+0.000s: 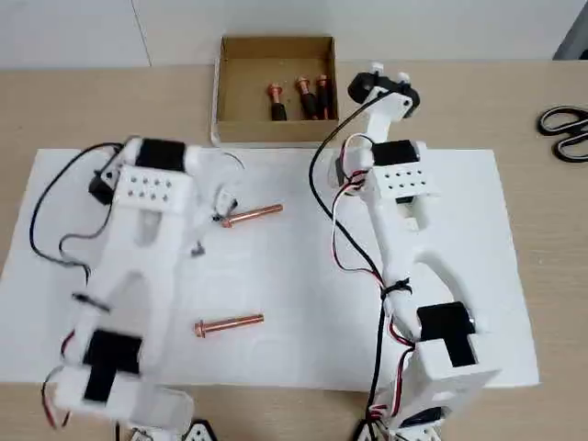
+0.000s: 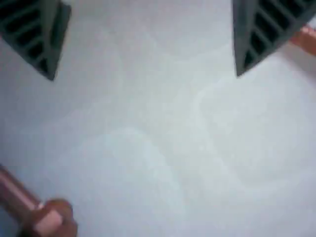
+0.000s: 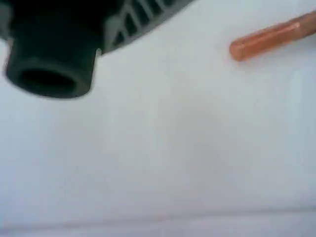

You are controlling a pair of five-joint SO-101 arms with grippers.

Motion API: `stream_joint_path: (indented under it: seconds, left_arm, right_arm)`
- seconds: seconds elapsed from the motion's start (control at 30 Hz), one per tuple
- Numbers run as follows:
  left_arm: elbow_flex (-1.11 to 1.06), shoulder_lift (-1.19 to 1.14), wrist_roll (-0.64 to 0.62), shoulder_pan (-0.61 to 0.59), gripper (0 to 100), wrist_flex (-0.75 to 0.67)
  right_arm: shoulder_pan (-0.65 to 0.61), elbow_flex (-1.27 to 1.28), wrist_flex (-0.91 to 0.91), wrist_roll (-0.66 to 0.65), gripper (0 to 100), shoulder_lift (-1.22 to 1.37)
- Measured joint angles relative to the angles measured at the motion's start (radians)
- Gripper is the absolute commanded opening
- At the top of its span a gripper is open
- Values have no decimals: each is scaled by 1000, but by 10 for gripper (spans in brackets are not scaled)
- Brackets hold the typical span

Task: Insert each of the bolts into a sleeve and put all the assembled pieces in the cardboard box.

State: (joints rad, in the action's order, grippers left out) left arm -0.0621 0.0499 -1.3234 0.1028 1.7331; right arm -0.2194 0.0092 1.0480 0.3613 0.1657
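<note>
Tabletop seen from above, with two white arms I am steering over a white sheet. The cardboard box sits at the far edge, and three finished pieces lie inside it. Two bare bolts lie on the sheet, well apart. The far bolt is just beside the left arm's tip, and the near bolt is closer to the arm bases.

The left gripper hangs low over the sheet, its jaws spread wide with nothing between them. The right gripper looks clamped on a black sleeve (one ribbed finger lies against it, so that is my reading).

Risks, as I judge them: the bolts are round and the sheet is smooth, so a finger nudging one from the side could roll it away. If bolt and sleeve meet off-axis, the tip may catch on the sleeve's rim and push the sleeve askew in its grip.

The bolts are slim, shiny, copper-coloured rods with a wider head. The sleeve is a short, matte black tube with an open end. The box is plain brown card, shallow and square.
</note>
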Motion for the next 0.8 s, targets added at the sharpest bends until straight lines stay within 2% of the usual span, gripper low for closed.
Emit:
stream_joint_path:
  seconds: [0.3, 0.63, 0.8]
  left_arm:
    - [-210, 436, -21, -26, 232, 3]
    - [-477, 502, -21, -26, 233, 3]
    - [-569, 502, -21, 37, 235, 2]
  right_arm:
    - [-5, 0, -112, -61, 5, 0]
    - [-12, 0, -138, -61, 5, 26]
    - [-31, 0, -149, -61, 5, 26]
